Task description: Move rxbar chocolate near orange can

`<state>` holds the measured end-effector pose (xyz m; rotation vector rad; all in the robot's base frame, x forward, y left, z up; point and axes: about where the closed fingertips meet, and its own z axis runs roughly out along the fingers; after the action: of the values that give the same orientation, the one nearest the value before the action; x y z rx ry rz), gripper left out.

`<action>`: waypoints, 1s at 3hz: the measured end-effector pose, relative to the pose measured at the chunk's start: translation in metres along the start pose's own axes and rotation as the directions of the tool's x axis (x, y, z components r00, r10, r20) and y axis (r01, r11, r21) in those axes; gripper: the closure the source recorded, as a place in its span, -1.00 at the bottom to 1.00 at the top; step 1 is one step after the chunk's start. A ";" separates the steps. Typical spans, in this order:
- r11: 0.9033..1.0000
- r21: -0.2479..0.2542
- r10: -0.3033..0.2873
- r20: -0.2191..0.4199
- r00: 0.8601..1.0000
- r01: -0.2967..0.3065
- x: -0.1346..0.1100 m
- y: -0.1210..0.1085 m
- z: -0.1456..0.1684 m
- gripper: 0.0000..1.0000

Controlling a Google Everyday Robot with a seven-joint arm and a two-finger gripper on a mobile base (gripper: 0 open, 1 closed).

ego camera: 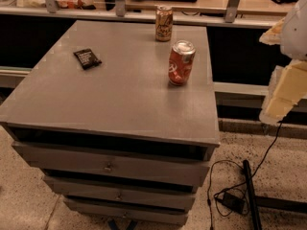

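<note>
Grey desk (120, 104) holds the rxbar (87, 58) far left, well apart from the orange can (164, 23) at its far edge; the claw (283, 92) hangs off right, fully open, so reaching for the rxbar likely comes first.

Black rxbar chocolate (87, 58), golden orange can (164, 24), red can (181, 63), grey table (120, 97), cream gripper (281, 98) far right.

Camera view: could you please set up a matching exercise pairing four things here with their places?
Things: 1 rxbar chocolate; 2 orange can; 3 red can; 4 gripper.
Places: A off the table, to its right; B table's far edge; C table's left part; D table's right part, nearer the camera.
Pairs: 1-C; 2-B; 3-D; 4-A.
</note>
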<state>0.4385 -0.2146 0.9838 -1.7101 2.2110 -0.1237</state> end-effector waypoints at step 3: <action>0.984 -0.014 0.175 0.285 0.942 -0.179 -0.017 0.037 0.002 -1.00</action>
<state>0.4081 -0.1883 0.9754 -1.4119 2.1263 0.1455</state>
